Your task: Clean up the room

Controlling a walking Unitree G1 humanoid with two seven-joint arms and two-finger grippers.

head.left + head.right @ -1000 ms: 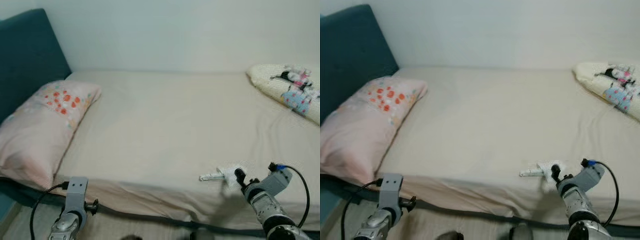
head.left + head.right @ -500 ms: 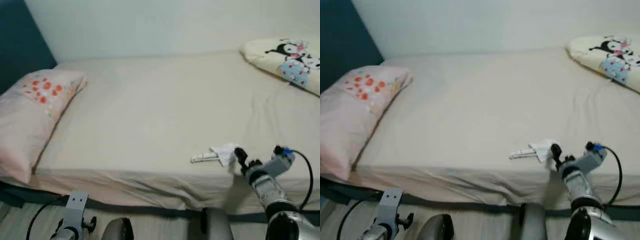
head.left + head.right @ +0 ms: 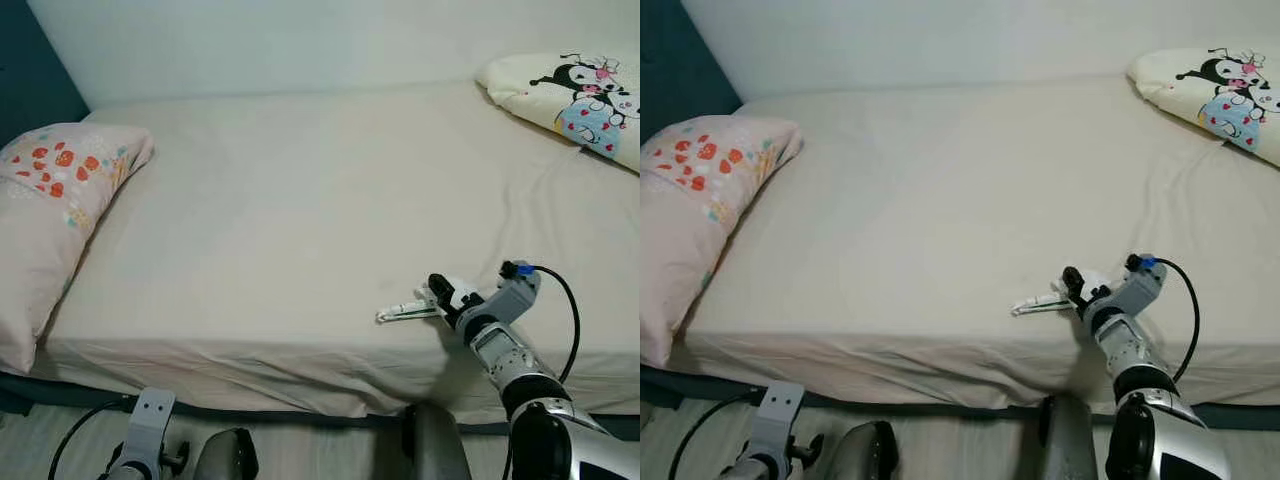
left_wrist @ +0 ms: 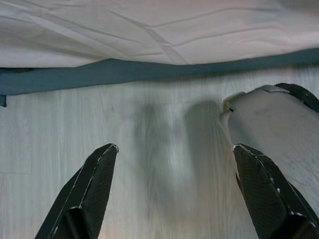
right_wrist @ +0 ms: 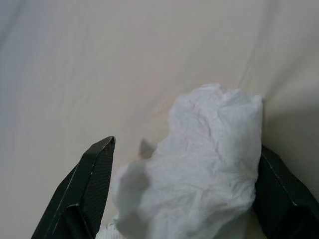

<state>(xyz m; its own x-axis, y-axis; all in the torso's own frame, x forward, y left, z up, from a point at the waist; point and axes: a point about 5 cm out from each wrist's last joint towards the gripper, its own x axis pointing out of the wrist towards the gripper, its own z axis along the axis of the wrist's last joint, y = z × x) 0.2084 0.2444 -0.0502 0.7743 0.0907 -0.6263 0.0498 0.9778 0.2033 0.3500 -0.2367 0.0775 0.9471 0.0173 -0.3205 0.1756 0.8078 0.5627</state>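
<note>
A crumpled white tissue (image 3: 456, 293) with a thin white strip (image 3: 404, 313) sticking out lies on the cream bed sheet (image 3: 300, 210), near the bed's front edge. My right gripper (image 3: 447, 297) reaches over that edge. In the right wrist view its black fingers (image 5: 89, 184) stand open on either side of the tissue (image 5: 209, 159), one touching it and the other with a small gap. My left gripper (image 4: 174, 147) hangs low and open over the pale wood floor (image 4: 149, 189) below the bed.
A floral pillow (image 3: 50, 200) lies at the bed's left end against a teal headboard (image 3: 30, 70). A cartoon-print cushion (image 3: 580, 95) sits at the far right. The dark bed frame (image 4: 99, 74) runs along the floor. Grey rounded shapes (image 3: 225, 455) sit below the bed edge.
The camera has shifted and looks further down the bed. My right gripper has moved forward from beside the tissue, so its fingers now straddle it.
</note>
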